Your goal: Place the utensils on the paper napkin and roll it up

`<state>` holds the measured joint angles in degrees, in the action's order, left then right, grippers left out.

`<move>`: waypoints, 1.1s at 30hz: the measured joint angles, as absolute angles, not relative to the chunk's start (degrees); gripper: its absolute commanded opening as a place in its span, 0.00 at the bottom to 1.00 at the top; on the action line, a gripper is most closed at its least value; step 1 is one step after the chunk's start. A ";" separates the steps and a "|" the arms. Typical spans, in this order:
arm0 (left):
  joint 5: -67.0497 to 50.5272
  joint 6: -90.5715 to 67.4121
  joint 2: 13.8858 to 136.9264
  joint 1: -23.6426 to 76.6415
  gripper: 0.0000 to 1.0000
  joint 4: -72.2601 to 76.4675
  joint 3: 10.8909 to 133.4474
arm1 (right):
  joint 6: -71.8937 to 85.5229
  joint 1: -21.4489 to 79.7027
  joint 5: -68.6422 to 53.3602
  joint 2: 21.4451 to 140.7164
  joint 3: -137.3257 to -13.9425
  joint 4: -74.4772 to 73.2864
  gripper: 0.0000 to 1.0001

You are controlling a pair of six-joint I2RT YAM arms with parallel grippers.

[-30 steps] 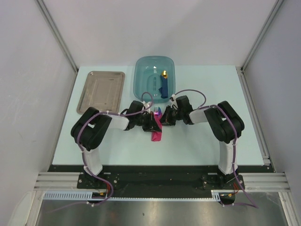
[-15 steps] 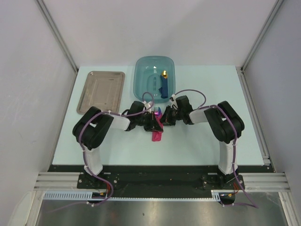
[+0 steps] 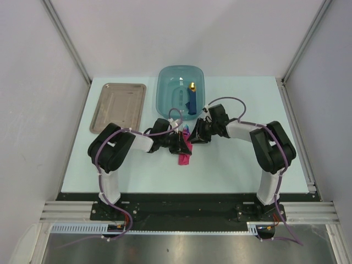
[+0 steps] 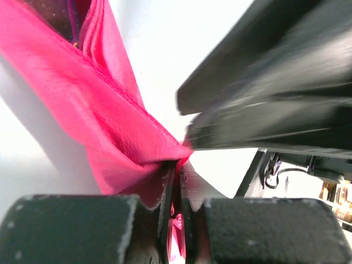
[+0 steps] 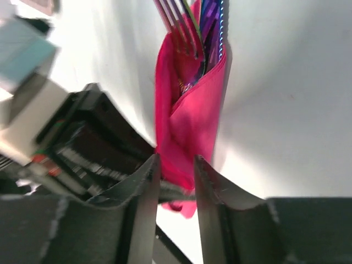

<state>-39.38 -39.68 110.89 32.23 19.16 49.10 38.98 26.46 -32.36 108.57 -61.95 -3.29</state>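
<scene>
At frame centre, utensils (image 5: 210,22) lie wrapped in napkin (image 5: 190,124), roll seemingly nearly done; left hand (image 4: 175,176) pinches it, right hand (image 5: 175,163) narrow, grip unclear.

You have no text, label, brand, number or sign to read in any of the three views.
</scene>
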 measured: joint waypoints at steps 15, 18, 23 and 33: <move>-40.47 -36.75 111.13 32.25 0.08 18.65 49.67 | 37.26 24.40 -36.10 108.57 -62.54 -4.34 0.42; -40.66 -35.92 111.13 32.25 0.08 18.22 49.89 | 37.23 24.69 -37.01 110.65 -62.54 -3.60 0.38; -40.71 -35.33 111.13 32.27 0.09 17.43 50.26 | 36.10 25.15 -37.76 111.98 -62.54 -2.50 0.35; -40.86 -34.76 111.11 32.29 0.09 17.45 50.26 | 36.58 24.38 -40.05 112.12 -60.42 1.45 0.44</move>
